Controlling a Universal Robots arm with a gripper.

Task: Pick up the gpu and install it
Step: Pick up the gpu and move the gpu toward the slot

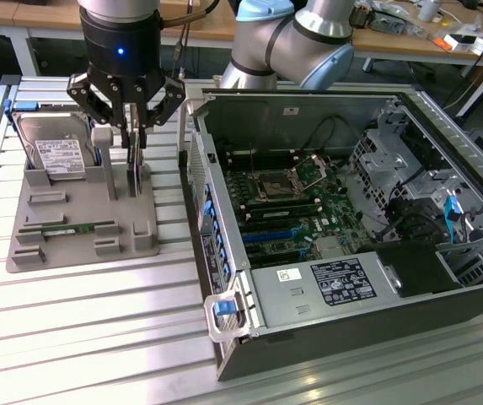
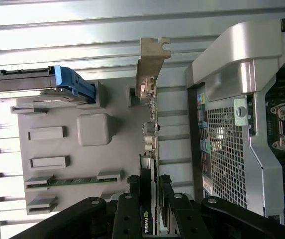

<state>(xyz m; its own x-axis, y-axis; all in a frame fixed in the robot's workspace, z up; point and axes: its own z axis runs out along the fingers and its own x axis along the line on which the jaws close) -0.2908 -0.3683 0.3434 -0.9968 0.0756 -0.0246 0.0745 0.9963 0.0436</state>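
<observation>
One end of the graphics card [image 2: 149,134] is covered by the gripper [image 2: 148,180] clamped on it and is cut off at the wrist view's edge. In the exterior view, only the upper part of the card is hidden behind the fingers [image 1: 131,126]. The print on the hard drive's [image 1: 54,152] label [image 1: 60,158] cannot be read. The computer case [image 1: 224,278] is cut off at the exterior view's right.
</observation>
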